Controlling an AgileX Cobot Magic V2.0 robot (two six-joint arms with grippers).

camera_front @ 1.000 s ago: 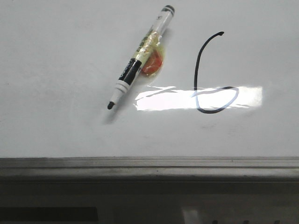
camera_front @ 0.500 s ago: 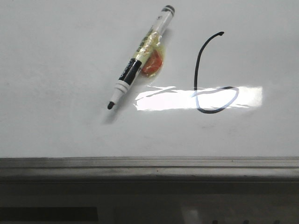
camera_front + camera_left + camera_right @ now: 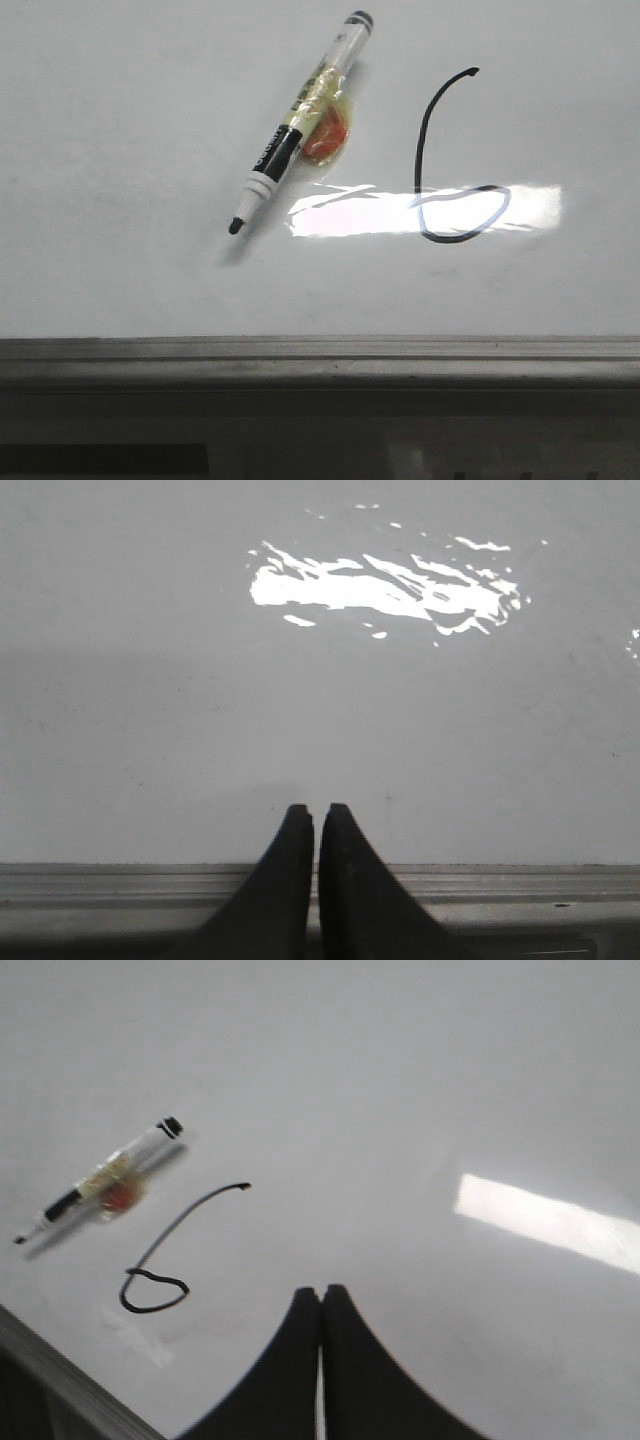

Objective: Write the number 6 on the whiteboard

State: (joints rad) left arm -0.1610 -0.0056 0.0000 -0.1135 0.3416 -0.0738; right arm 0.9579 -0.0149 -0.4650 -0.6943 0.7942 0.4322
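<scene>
The number 6 (image 3: 440, 160) is drawn in thin black line on the whiteboard (image 3: 120, 120), right of middle in the front view; its loop crosses a bright glare strip. It also shows in the right wrist view (image 3: 165, 1260). A black-and-white marker (image 3: 300, 125) with yellow tape and an orange blob lies uncapped on the board to the left of the 6, also in the right wrist view (image 3: 100, 1185). My left gripper (image 3: 316, 810) is shut and empty over the board's lower edge. My right gripper (image 3: 321, 1292) is shut and empty, off to the side of the 6. Neither gripper shows in the front view.
A grey metal ledge (image 3: 320, 360) runs along the whiteboard's lower edge, also in the left wrist view (image 3: 120, 880) and at the corner of the right wrist view (image 3: 60, 1380). Light glare lies on the board (image 3: 380, 585).
</scene>
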